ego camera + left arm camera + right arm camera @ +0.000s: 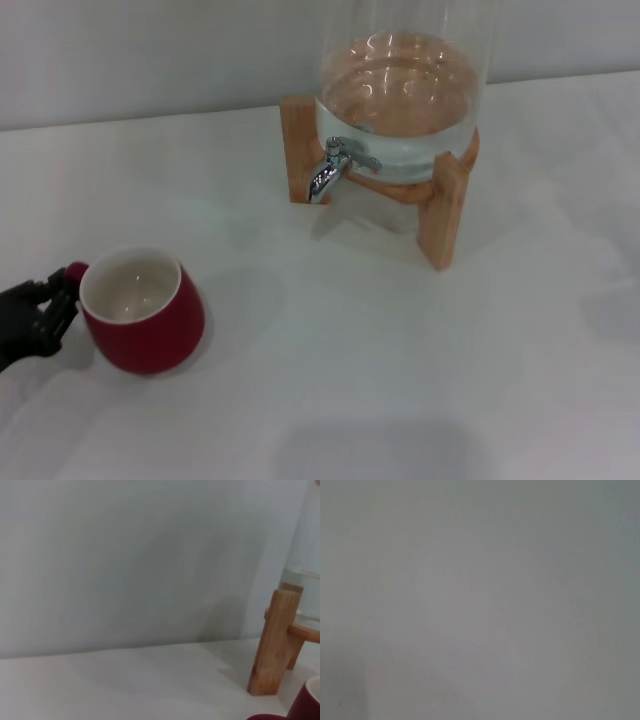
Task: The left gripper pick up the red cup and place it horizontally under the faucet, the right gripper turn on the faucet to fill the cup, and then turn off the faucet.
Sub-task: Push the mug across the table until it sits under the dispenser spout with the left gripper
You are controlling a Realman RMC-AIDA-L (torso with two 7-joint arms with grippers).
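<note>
Red cup point(145, 315), small rounded glossy ceramic mug w/ cream-white inside, stands upright on the white counter point(400, 350), well apart from the glass dispenser point(400, 100), on the near-left side of it. Looks empty. Small red loop handle point(75, 271) faces away from the dispenser.

Left pincer point(55, 300), matte black, sits right at that handle on the cup's far side from the dispenser. Fingers look wrapped around or against the handle, only slightly open, but can't tell if they're actually clamped; too dark. Left wrist view only catches a sliver of the cup rim + a leg of the wooden stand point(274, 640).

Right pincer not in view anywhere; right wrist view shows only blank grey.

Chrome faucet point(335, 167) w/ lever handle points out from the dispenser base toward the cup side, spout down, no flow visible. Dispenser holds water, so fill is possible.

Handling, my read: ceramic = stiff, fairly heavy for its size, glazed so slippery, chips if knocked. Handle grip puts the weight off-centre, expect it to swing or tilt if the hold is loose. Rim/wall pinch likely steadier. Keep it level once full.
</note>
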